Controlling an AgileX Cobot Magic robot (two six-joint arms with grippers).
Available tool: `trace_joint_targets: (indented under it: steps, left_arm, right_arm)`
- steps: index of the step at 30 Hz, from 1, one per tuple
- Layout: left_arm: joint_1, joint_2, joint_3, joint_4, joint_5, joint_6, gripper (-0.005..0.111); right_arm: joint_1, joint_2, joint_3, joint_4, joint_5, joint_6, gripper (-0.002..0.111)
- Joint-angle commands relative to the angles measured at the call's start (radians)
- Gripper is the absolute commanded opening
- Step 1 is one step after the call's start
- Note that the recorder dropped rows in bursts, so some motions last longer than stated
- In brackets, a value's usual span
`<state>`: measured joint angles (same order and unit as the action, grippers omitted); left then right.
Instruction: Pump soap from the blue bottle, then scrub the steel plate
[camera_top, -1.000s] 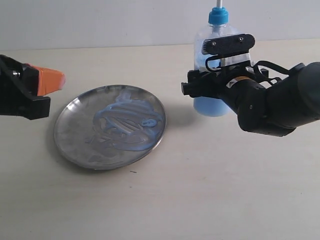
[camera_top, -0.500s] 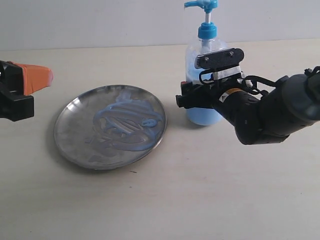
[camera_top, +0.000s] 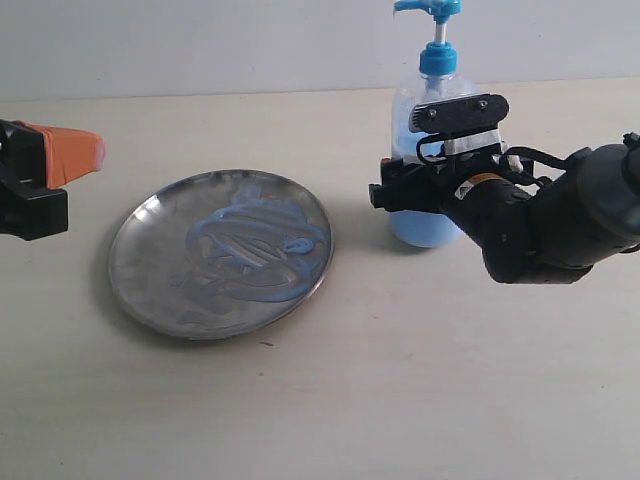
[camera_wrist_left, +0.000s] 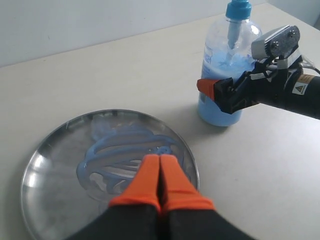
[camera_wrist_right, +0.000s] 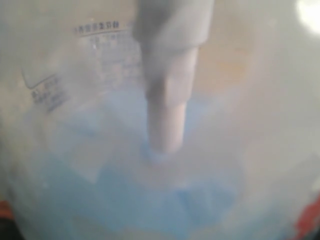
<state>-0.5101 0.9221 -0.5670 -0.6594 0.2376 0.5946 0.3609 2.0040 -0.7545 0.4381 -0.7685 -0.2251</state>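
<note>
The steel plate (camera_top: 140, 250) lies flat on the table left of centre, with streaky pale-blue soap (camera_top: 255, 250) smeared over its middle. The blue bottle (camera_top: 425, 225) stands upright to the plate's right, pump head on top. My right gripper (camera_top: 415, 190) is closed round the bottle's body, and the bottle (camera_wrist_right: 160, 165) fills the right wrist view. My left gripper (camera_top: 95, 152) hovers at the far left beside the plate, orange fingers pressed together with nothing between them. In the left wrist view the left gripper (camera_wrist_left: 160, 159) hangs over the plate (camera_wrist_left: 45, 165) and soap (camera_wrist_left: 120, 150); the bottle (camera_wrist_left: 230, 55) stands beyond.
The pale table (camera_top: 400, 400) runs back to a light wall (camera_top: 200, 40). The bulky black right arm (camera_top: 560, 225) stretches in from the right edge in front of the bottle.
The right gripper and the bottle in it shifted toward the plate and lower, then back to the right; the pump head came into view. The left gripper drew slightly left.
</note>
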Motion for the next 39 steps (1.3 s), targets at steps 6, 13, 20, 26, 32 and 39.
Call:
trace_joint_targets:
  steps: [6, 13, 20, 26, 32, 39]
  left_arm:
    - [0.002, -0.008, 0.008, -0.009, -0.015, -0.004, 0.0]
    - [0.002, -0.008, 0.008, -0.009, -0.015, -0.004, 0.0]
    - [0.002, -0.008, 0.008, -0.009, -0.015, -0.004, 0.0]
    - [0.002, -0.008, 0.008, -0.009, -0.015, -0.004, 0.0]
    - [0.002, -0.008, 0.008, -0.009, -0.015, -0.004, 0.0]
    - [0.002, -0.008, 0.008, -0.009, -0.015, -0.004, 0.0]
  right_arm:
    - [0.0, -0.015, 0.002, -0.005, 0.063, -0.017, 0.0]
    - [0.0, -0.015, 0.002, 0.0, -0.012, -0.017, 0.0]
    - [0.0, -0.015, 0.002, 0.072, 0.004, -0.007, 0.0]
    - [0.0, -0.015, 0.002, 0.078, 0.006, -0.007, 0.0]
    - [0.0, -0.015, 0.002, 0.078, 0.013, -0.007, 0.0]
    - [0.0, -0.015, 0.002, 0.058, -0.025, -0.007, 0.0]
